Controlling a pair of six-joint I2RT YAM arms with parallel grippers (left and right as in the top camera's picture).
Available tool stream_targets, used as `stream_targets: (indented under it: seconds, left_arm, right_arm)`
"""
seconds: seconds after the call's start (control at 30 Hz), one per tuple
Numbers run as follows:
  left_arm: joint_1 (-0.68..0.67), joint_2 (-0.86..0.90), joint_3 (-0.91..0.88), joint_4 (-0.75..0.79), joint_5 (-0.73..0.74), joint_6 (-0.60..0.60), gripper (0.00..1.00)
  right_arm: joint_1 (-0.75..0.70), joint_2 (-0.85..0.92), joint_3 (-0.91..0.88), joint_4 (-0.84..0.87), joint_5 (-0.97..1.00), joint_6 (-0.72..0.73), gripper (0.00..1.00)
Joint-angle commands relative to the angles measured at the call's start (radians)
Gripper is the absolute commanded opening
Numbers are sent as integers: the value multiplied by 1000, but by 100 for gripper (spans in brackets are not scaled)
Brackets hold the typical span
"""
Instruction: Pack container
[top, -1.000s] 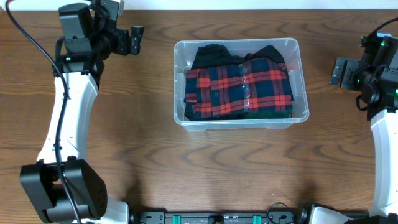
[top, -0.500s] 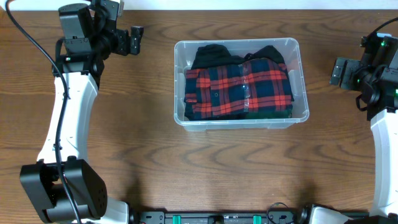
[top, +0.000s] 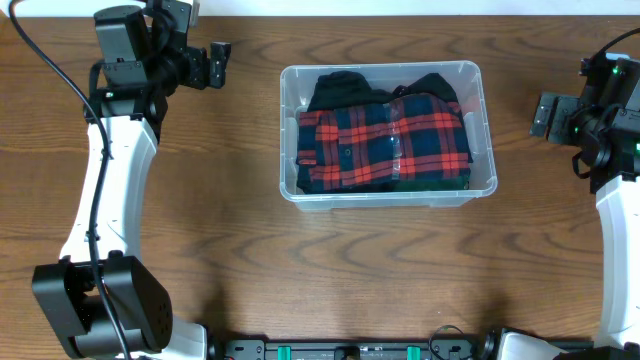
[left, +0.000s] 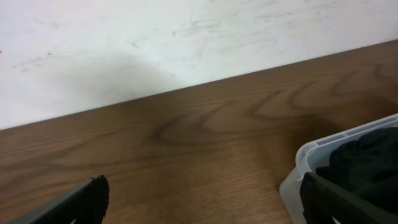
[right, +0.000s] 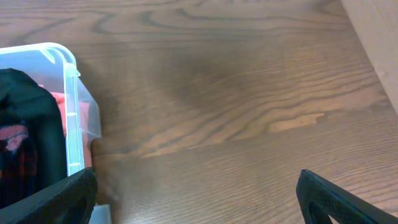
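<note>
Container (top: 390, 193) sits on worktop (top: 300, 270) near far edge, roughly midway between left and right edges. Inside: folded red-and-navy plaid shirt (top: 385, 140) on top, black garment (top: 340, 88) beneath it toward far wall.

Left gripper (top: 219, 64) near far-left corner, fingers (left: 87, 199) spread wide, holding nothing, apart from container. Right gripper (top: 541, 114) near right edge, fingers (right: 68, 196) likewise spread, empty, beside container's right wall without touching.
</note>
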Motion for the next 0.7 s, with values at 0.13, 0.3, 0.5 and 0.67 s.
stream_targets:
  seconds: [0.13, 0.3, 0.5, 0.67]
  left_arm:
    - [2, -18, -2, 0, -2, -9, 98]
    - [2, -18, -2, 0, -1, -9, 98]
    - [2, -18, -2, 0, -2, -9, 98]
    - [2, -18, -2, 0, -2, -9, 98]
  right_arm:
    - [-3, -15, -1, 2, 6, 9, 99]
    - [-1, -71, -23, 1, 6, 9, 99]
    - [20, -177, -59, -1, 7, 9, 99]
    - [54, -291, -85, -3, 6, 9, 99]
